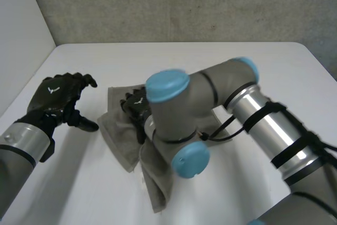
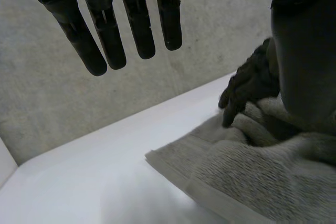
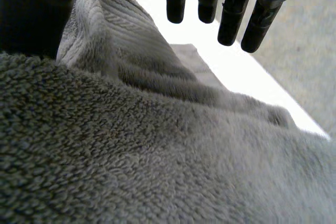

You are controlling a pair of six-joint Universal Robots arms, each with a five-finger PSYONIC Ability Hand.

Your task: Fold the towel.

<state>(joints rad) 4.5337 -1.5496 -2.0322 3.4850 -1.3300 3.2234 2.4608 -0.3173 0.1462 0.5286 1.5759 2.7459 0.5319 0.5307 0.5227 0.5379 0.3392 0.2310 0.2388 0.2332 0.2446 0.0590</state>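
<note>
Grey towel (image 1: 118,140) lies rumpled mid-surface (image 1: 210,61), right hand (image 1: 134,107) over its middle with fingers (image 3: 231,19) straight and apart above the cloth, left hand (image 1: 55,96) just beside the towel's edge, relaxed, holding nothing.

One towel (image 1: 117,136), one table (image 1: 210,61), two hands: left hand (image 1: 58,96), right hand (image 1: 134,106).

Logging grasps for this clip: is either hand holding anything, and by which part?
Left hand holds nothing, open beside the towel. Right hand is on the towel near its middle; it grips nothing.
</note>
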